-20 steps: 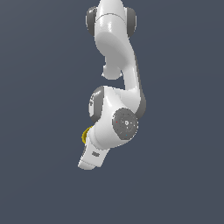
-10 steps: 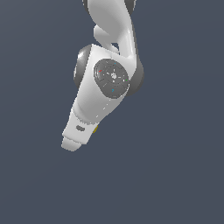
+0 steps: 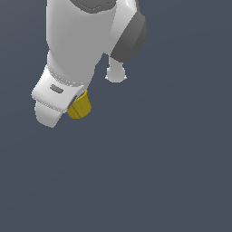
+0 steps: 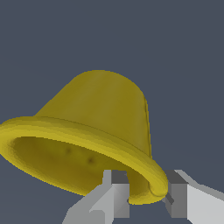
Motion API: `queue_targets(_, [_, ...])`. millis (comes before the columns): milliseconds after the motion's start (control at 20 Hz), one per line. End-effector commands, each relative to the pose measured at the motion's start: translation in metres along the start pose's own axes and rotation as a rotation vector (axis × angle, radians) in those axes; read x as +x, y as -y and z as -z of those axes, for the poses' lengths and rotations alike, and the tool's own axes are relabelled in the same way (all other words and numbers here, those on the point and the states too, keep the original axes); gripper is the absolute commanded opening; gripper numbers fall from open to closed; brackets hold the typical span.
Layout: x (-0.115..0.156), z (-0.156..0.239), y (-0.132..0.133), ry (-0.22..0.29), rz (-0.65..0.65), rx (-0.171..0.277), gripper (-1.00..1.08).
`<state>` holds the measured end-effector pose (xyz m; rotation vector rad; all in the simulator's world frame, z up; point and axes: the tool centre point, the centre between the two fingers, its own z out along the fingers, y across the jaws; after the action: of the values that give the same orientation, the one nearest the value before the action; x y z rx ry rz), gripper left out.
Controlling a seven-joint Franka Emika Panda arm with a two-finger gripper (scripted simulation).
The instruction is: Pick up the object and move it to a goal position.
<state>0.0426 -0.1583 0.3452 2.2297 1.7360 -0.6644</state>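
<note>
The gripper [image 4: 146,197] is closed on the rim of the object [image 4: 94,131], a mustard-yellow tapered cup with a flared lip. In the wrist view one finger sits inside the hollow mouth and the other finger outside the lip, so the wall of the cup is pinched between them at one side of the rim only. The rest of the cup extends away from the fingers, with its narrower closed end pointing farther from the wrist camera than its open mouth.

In the exterior view the arm [image 3: 77,41] fills the upper part of the picture and hides most of the hand; only a part of the object [image 3: 80,107] shows, just below and beside the white gripper body [image 3: 50,97]. No surface shows beneath the cup in either view, so it appears to be carried clear of any support. No goal marker is visible in either view.

Judgement: the grasp is off-centre, on the lip instead of across the body, so the cup may pivot about the pinch point during transport; a smooth, slow move towards the goal is advisable
</note>
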Motion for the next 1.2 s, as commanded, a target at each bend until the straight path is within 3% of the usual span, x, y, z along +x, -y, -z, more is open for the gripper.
queue_targets(0, [-0.022,0.019,0.008,-0.001,-0.001,-0.002,-1.0])
queue_targets(650, [-0.118,0.101,0.04,-0.001,-0.001,-0.002,-1.0])
queue_targets(1150, [-0.149,0.127,0.048,0.001,-0.001,-0.002,-1.0])
